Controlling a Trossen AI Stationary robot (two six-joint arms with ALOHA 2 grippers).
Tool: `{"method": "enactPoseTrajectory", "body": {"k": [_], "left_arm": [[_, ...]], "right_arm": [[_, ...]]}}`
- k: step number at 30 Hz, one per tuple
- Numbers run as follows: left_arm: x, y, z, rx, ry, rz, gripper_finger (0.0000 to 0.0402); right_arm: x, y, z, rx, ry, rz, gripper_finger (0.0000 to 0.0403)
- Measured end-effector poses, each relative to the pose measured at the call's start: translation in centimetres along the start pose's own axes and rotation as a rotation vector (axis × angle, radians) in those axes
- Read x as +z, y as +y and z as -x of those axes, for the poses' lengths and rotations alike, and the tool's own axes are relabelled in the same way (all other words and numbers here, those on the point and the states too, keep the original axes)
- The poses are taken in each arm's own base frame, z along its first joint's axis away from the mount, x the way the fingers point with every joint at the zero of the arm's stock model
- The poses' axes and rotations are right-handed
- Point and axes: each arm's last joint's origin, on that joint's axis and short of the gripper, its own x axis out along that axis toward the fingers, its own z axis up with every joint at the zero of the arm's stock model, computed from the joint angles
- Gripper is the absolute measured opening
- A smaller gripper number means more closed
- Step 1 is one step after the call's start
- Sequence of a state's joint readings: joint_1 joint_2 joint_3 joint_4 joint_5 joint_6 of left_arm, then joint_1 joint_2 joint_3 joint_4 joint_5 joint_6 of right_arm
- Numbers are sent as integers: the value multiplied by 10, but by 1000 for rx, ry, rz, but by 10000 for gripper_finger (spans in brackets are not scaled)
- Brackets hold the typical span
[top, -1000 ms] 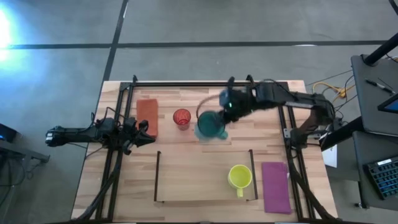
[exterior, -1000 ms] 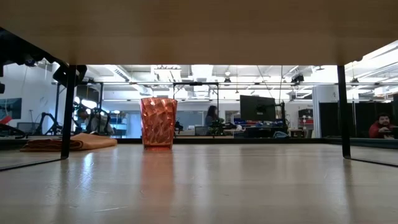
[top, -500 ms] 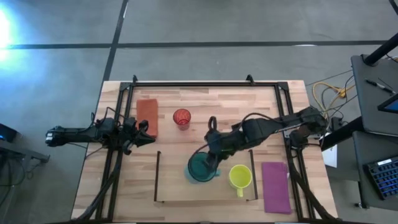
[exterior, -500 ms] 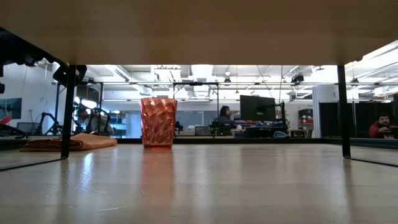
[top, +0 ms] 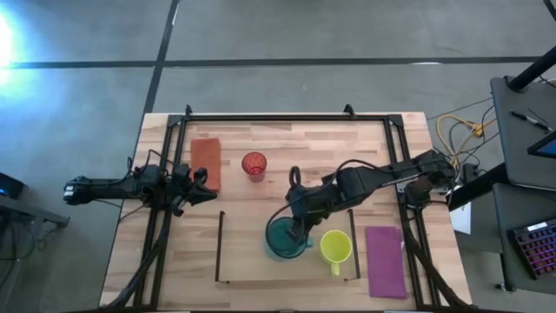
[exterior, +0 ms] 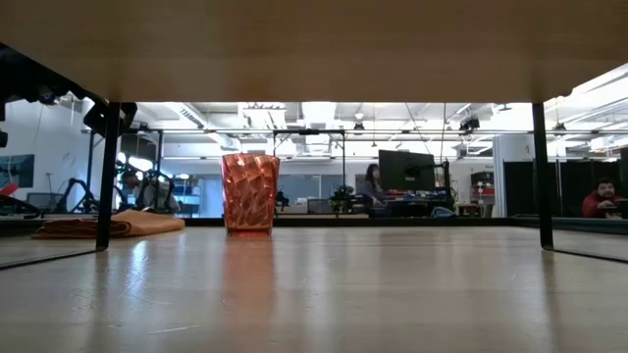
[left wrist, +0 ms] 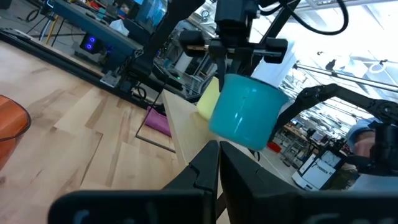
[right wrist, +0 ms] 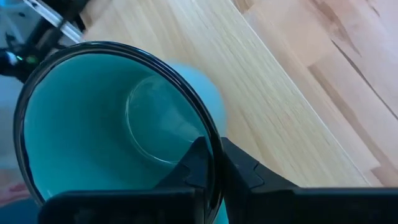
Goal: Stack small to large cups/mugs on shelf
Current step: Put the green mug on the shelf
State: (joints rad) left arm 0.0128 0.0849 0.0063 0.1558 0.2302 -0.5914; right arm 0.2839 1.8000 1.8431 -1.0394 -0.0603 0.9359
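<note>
1. Three cups: the teal mug (top: 285, 237) is above the shelf (top: 219, 248), just beside the yellow mug (top: 334, 247); the red cup (top: 254, 164) stands apart on the bench (top: 261, 200).
2. The right pincer (top: 300, 228) pinches the teal mug's rim, seemingly lifted.
3. The left pincer (top: 201, 183) waits, fingers together, near the orange cloth (top: 206, 162).

Glossy teal mug (right wrist: 112, 130); wood table (top: 261, 196)
</note>
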Motion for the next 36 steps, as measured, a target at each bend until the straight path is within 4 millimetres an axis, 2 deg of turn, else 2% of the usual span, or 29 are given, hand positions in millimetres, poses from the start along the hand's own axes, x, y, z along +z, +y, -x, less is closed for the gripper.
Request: {"method": "enactPoseTrajectory", "body": {"k": [15, 21, 27, 30, 33, 36], "left_arm": [[0, 0, 0, 0, 0, 0, 0], [0, 0, 0, 0, 0, 0, 0], [0, 0, 0, 0, 0, 0, 0], [0, 0, 0, 0, 0, 0, 0], [0, 0, 0, 0, 0, 0, 0], [0, 0, 0, 0, 0, 0, 0]], "right_arm": [[1, 4, 3, 55, -2, 61, 95], [0, 4, 15, 80, -15, 71, 107], [-3, 1, 41, 110, -47, 91, 109], [-7, -9, 55, 32, -60, 86, 106], [-8, -25, 60, -89, -29, 56, 87], [-6, -29, 54, -125, -10, 49, 52]]}}
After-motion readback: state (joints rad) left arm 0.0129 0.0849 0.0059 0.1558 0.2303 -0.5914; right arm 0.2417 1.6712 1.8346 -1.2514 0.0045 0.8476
